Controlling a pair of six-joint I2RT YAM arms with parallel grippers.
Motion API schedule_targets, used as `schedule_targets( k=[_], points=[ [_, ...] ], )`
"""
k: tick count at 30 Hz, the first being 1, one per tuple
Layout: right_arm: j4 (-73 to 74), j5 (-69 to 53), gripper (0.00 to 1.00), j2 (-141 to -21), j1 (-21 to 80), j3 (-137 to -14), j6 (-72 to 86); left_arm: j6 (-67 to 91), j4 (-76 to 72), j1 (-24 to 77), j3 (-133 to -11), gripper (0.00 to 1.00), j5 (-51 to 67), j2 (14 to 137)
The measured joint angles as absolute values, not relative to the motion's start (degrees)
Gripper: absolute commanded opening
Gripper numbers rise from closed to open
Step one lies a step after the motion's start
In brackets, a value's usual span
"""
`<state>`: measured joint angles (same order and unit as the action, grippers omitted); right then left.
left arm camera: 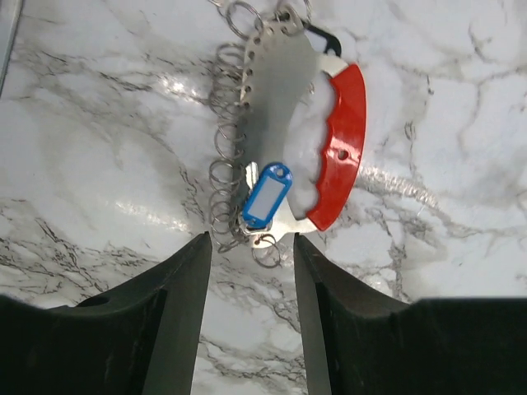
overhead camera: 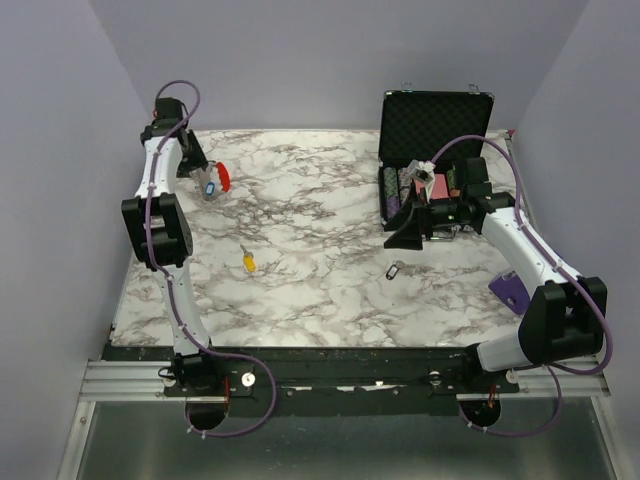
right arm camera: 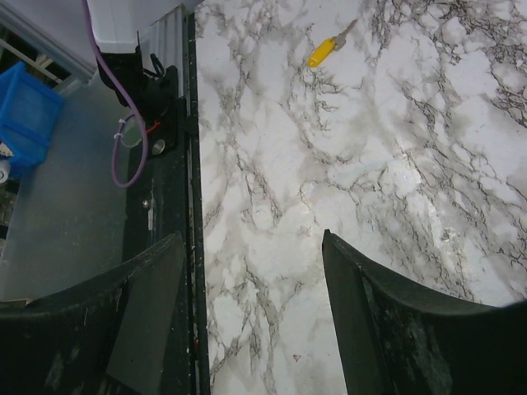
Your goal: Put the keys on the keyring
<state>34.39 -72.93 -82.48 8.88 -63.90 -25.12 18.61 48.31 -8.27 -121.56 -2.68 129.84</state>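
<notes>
left end effector [left arm camera: 251, 240] part open, gripping nothing, tips flanking the near end of the keyring [left arm camera: 342, 148] at the desk's [overhead camera: 300, 200] far-left corner. blue-tagged key [left arm camera: 267, 195] lies against it. right end effector [right arm camera: 253, 239] wide open, empty. yellow key [overhead camera: 247, 261] loose mid-desk.

Marble-patterned table [overhead camera: 330, 190] enclosed by pale lilac walls [overhead camera: 300, 60]

The tabletop, white with grey veining, is bounded on the far side, the left and the right by plain matt walls. A black strip [overhead camera: 350, 360] is fixed along the near edge, and an extruded aluminium rail [overhead camera: 130, 380] is mounted just nearer than it, across the width. A dull grey panel [overhead camera: 330, 450] is seen nearer still, below the rail. In the right wrist view a blue plastic crate [right arm camera: 25, 115] is seen beyond the table's near edge. Soft, even light is cast over the marble, and a bright glare patch [left arm camera: 177, 86] is reflected on it in the left wrist view.
</notes>
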Motion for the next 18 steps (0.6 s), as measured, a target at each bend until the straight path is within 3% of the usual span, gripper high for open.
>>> schedule_targets(
  k=[8, 18],
  points=[
    [34.92, -72.97, 0.76, -82.48, 8.88, -63.96, -25.61, 30.94, 49.91, -12.73, -131.17, 0.51, 0.93, 133.75],
    [36.32, -72.99, 0.77, -82.48, 8.88, -64.34, -26.96, 41.36, 51.81, -11.86, -131.22, 0.52, 3.33, 137.53]
  ],
)
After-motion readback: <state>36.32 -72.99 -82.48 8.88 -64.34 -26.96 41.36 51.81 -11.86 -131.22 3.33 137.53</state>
